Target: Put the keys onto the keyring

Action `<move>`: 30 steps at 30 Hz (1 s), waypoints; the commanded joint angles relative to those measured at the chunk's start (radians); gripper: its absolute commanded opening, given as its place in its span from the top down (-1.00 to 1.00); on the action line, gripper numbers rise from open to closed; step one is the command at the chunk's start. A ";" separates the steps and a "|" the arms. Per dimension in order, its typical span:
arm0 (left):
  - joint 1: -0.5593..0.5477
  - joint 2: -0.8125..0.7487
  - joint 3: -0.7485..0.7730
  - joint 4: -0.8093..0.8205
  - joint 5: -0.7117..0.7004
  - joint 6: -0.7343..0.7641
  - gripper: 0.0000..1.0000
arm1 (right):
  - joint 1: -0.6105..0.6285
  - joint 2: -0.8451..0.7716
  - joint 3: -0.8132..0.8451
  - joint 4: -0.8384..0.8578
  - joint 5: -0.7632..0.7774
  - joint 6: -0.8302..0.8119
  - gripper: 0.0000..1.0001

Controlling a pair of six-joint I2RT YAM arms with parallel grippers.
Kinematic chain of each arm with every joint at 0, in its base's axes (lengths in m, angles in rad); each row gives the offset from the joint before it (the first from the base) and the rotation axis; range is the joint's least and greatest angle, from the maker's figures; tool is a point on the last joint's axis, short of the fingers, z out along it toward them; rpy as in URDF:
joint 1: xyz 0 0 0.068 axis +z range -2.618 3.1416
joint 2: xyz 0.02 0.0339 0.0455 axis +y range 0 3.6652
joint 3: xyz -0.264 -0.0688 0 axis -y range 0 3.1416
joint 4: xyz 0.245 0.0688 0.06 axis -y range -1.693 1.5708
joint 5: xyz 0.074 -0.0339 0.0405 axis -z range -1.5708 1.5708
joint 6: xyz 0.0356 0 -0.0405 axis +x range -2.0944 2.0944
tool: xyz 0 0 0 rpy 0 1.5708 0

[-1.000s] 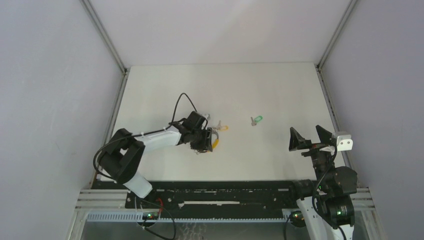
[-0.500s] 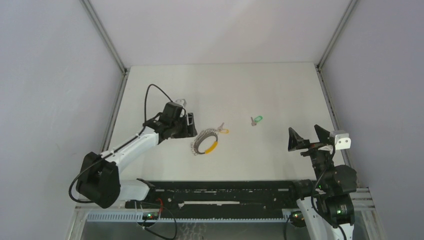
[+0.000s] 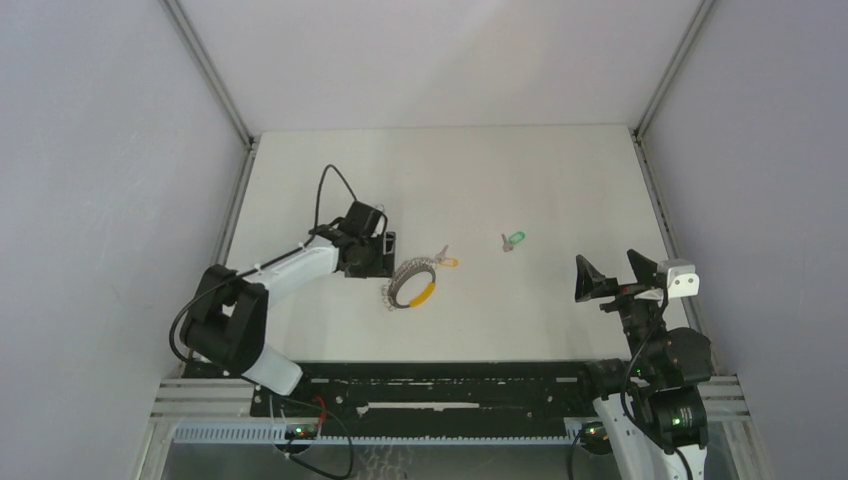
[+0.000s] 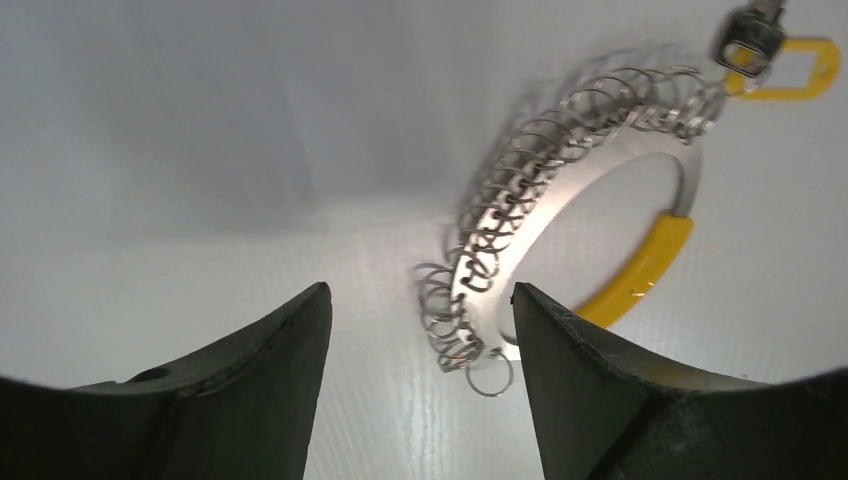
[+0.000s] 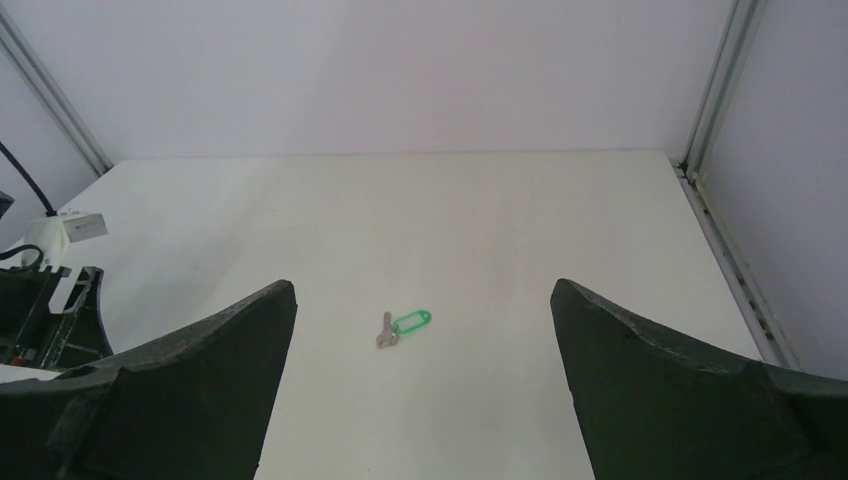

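The keyring (image 3: 408,278) lies flat on the white table, a grey metal band hung with small wire rings and carrying a yellow section (image 3: 425,293). In the left wrist view the keyring (image 4: 540,210) curves up and right from beside my right finger. The yellow key (image 3: 446,261) lies touching its far end, and shows as the yellow key (image 4: 752,42) at the top right of that view. My left gripper (image 3: 385,255) stands open just left of the ring with nothing held; between its jaws (image 4: 418,298) shows the ring's near end. The green key (image 3: 514,240) lies alone mid-table, and the green key (image 5: 405,326) shows ahead of my open right gripper (image 5: 422,290), which hovers at the right near edge (image 3: 612,275).
Metal rails run along the left edge (image 3: 232,225) and right edge (image 3: 660,215) of the table, with grey walls behind and beside. A black cable (image 3: 325,190) loops above the left arm.
My left gripper has opened, let go of the keyring and drawn back to its left. The ring stays on the table by the yellow key. The right arm has hardly moved.
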 commanded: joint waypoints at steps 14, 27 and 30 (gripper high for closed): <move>-0.143 0.213 0.242 -0.069 -0.083 0.088 -0.16 | 0.006 0.011 0.003 0.038 -0.006 -0.009 -1.00; -0.171 0.271 0.230 -0.094 -0.143 0.101 0.22 | 0.008 0.015 0.003 0.042 -0.033 -0.006 -1.00; -0.172 0.255 0.205 -0.087 -0.133 0.101 0.50 | 0.009 0.014 0.003 0.041 -0.038 -0.006 -1.00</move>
